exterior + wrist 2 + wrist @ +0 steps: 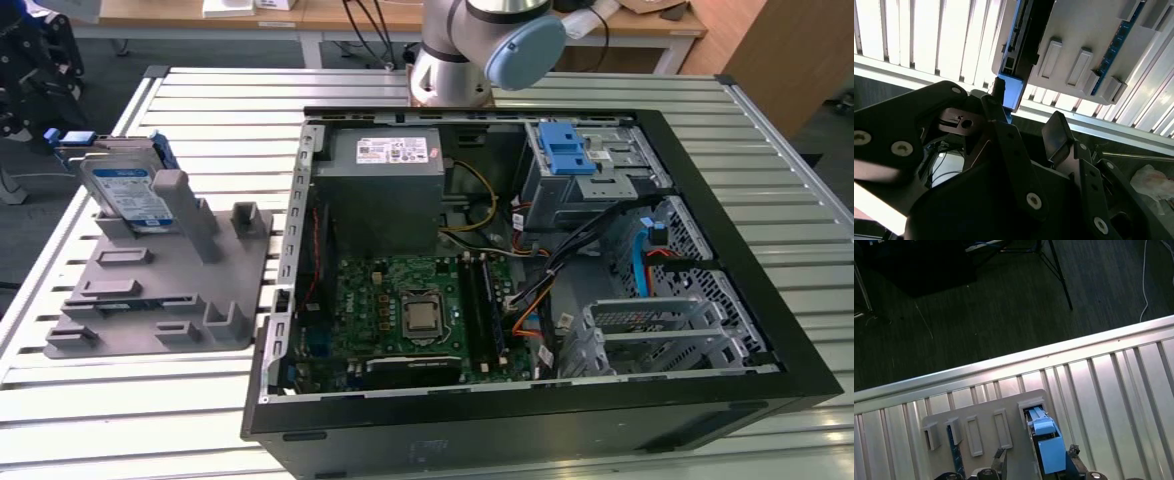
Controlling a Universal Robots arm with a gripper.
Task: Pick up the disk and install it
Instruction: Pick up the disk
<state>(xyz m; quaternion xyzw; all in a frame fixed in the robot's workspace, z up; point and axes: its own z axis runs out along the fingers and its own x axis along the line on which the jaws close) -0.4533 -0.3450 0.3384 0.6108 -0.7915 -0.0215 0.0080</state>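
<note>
The disk (131,192), a silver drive with a white-and-blue label in a blue carrier, stands on edge in a slot of the grey fixture (160,290) at the exterior view's left. My black gripper (54,125) hangs just beyond the disk's far end, at the table's edge. In the first wrist view the carrier's blue end (1046,446) lies between my two fingertips (1000,458), which stand apart on either side of it. In the second wrist view the gripper (1029,112) is open, with the blue tab (1009,92) close to one finger.
An open black computer case (481,420) lies in the middle of the slatted metal table (747,110), with a grey power supply (387,165), a motherboard (414,310), a blue-latched drive bay (567,150) and metal cages (654,330). The arm's base (454,60) stands behind the case.
</note>
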